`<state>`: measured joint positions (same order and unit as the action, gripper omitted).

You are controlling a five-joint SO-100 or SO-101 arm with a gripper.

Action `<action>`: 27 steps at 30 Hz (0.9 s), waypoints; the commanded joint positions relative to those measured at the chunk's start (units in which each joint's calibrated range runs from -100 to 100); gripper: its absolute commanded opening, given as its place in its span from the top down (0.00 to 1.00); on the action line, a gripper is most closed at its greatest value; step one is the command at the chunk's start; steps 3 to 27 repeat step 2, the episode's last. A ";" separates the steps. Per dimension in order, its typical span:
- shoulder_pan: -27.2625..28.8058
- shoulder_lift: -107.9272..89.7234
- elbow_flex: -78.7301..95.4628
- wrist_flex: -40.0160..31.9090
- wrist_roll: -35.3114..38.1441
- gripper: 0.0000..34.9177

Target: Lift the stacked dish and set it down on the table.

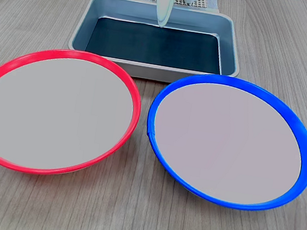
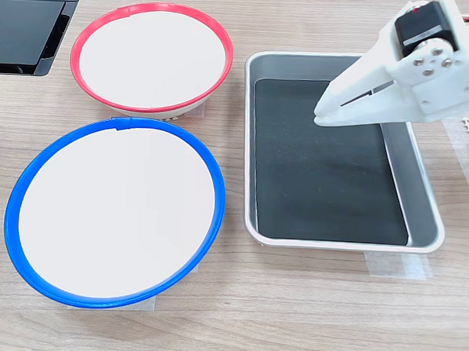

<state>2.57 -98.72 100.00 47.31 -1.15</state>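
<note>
- Gripper above tray, right of second exterior view; fingers closed together, holding nothing.
- Stacked dish upper left, resting directly on table, beside blue-rimmed dish.
- Step judged: set-down complete; next, retract only.

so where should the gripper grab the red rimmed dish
On its thin rim: the red-rimmed dish is wide and shallow, so only the edge fits between the jaws. Probably best at the rim section facing the grey tray, nearest the gripper, coming down from above with one jaw inside.

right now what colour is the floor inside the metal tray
Black, a dark mat-like floor in the grey metal tray, clearest in the second exterior view.
</note>
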 commanded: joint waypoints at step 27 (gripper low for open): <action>0.40 -0.34 0.00 0.19 0.10 0.99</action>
